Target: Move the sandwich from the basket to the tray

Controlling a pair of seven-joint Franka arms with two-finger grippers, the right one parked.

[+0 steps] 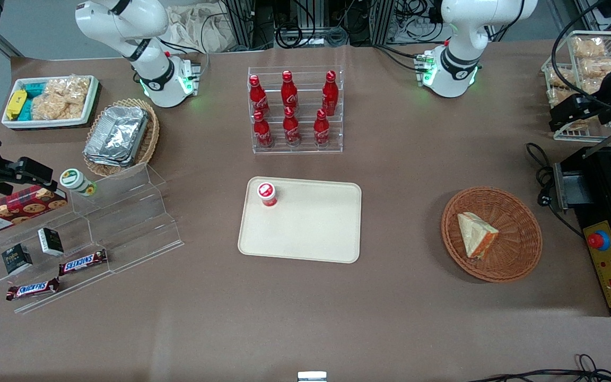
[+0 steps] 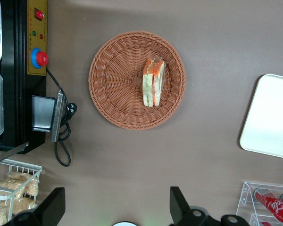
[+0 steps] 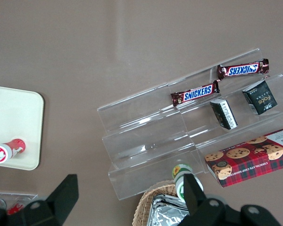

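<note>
The sandwich, a wrapped wedge with an orange-red filling edge, lies inside the round reddish-brown basket. The cream tray rests mid-table, toward the parked arm from the basket, with a small red-capped cup standing in one corner. My gripper hangs high above the working arm's end of the table, farther from the front camera than the basket. It is open wide with nothing between its fingers.
A black appliance with a red button and its cable sits beside the basket. A wire rack of snacks stands near the gripper. A clear rack of red bottles stands farther back than the tray.
</note>
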